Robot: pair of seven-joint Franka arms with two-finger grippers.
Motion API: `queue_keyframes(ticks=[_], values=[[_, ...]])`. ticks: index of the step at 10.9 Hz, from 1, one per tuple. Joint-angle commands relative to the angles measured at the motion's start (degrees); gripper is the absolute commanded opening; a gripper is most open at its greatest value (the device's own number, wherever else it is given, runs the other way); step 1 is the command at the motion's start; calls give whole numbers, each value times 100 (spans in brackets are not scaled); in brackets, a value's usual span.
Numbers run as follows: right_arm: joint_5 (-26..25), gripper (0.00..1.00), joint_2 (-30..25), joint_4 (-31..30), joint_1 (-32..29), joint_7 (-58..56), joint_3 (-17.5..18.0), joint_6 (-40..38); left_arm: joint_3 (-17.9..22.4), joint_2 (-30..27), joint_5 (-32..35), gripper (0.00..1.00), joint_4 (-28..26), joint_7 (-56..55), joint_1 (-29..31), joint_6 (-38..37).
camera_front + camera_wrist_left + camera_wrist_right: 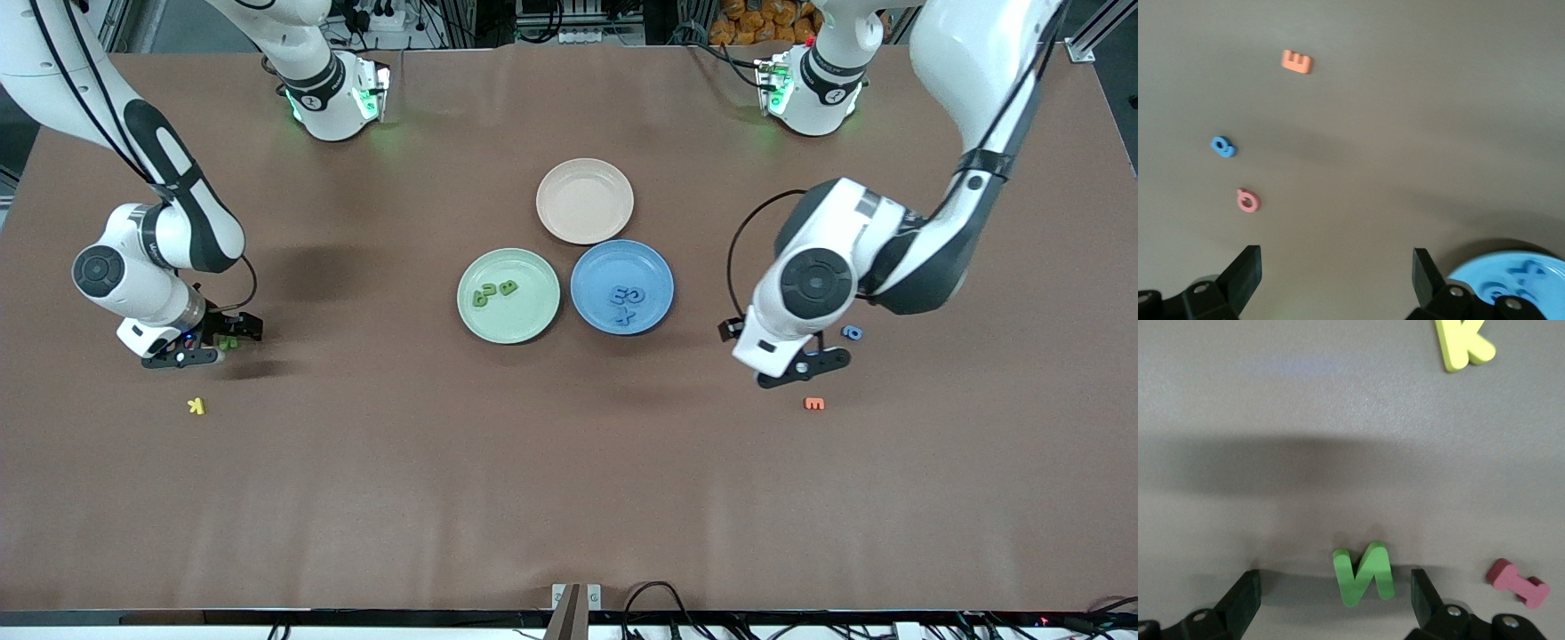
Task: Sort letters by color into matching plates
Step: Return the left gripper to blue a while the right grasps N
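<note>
While the right gripper (1335, 597) half hides a green letter (1363, 573), both grippers gape, left gripper (1337, 277) empty.

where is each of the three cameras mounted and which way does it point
Front view: high across the table, facing both arms and the blue plate.
Left wrist view: on the left arm, looking down past the open left gripper at an orange E; shares that E with the front view.
Right wrist view: on the right arm, open right gripper astride a green N.
</note>
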Motion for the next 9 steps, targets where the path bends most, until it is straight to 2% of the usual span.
queue_keyframes(ticks=[1,2,4,7,8,9], values=[[-79,100,-42,-139,-211,-75,164,114,-667,-275,-202,100,-474,653,1216,4],[-79,100,-42,-148,-211,-75,173,175,-810,-275,-202,100,-561,751,1473,13],[-79,98,-68,-157,-219,-67,191,228,-820,-283,-89,100,-999,875,1737,266],[-79,65,-95,-157,-228,-67,191,228,-837,-354,61,100,-1694,1567,2493,1119],[-70,57,-95,-157,-263,-67,191,228,-837,-345,61,100,-1818,1883,2686,1312],[-70,57,-104,-157,-263,-67,191,228,-837,-345,70,100,-1975,2008,2828,1488]])
